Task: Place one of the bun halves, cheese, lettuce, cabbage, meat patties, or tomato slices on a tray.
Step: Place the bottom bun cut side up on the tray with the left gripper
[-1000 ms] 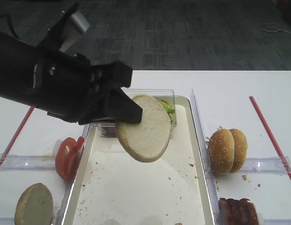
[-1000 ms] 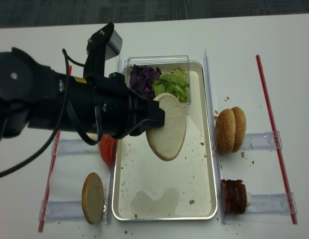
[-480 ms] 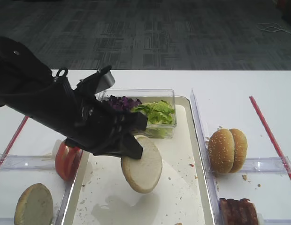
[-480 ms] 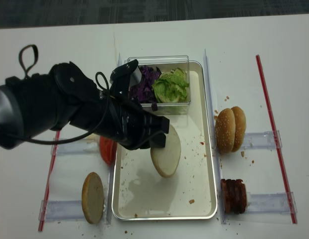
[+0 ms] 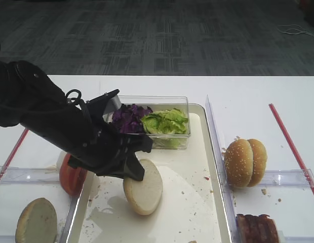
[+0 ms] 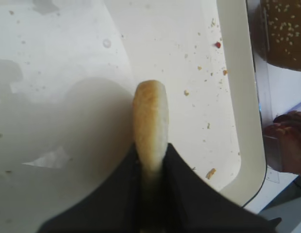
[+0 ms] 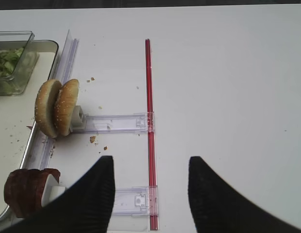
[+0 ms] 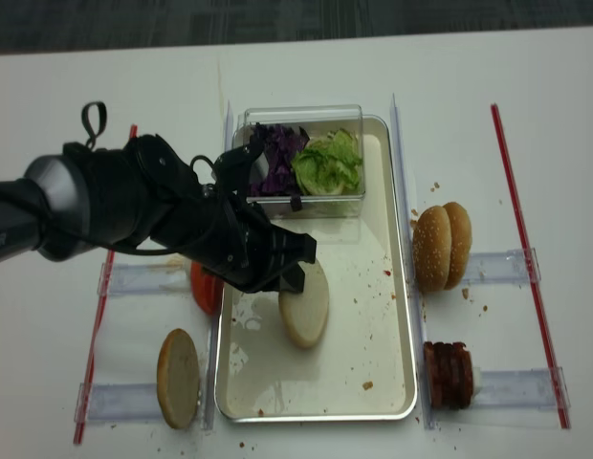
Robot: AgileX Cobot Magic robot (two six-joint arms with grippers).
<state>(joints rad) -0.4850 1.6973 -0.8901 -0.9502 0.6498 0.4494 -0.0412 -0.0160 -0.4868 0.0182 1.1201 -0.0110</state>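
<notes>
Bun half being held on edge over the tray

The bun half point(image 5: 144, 186) is pinched by the left gripper point(image 5: 132, 171) above the middle of the tray point(image 5: 210, 202); the right gripper point(image 7: 149, 191) is spread open, well off the tray.

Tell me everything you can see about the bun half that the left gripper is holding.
The bun half is round, plain and seedless, with a pale cream cut face and a light tan crust. The left gripper is shut on its edge, so it stands tilted, nearly on edge, low over the floor of the metal tray, about mid-tray. Whether its lower rim touches the tray cannot be told.
</notes>
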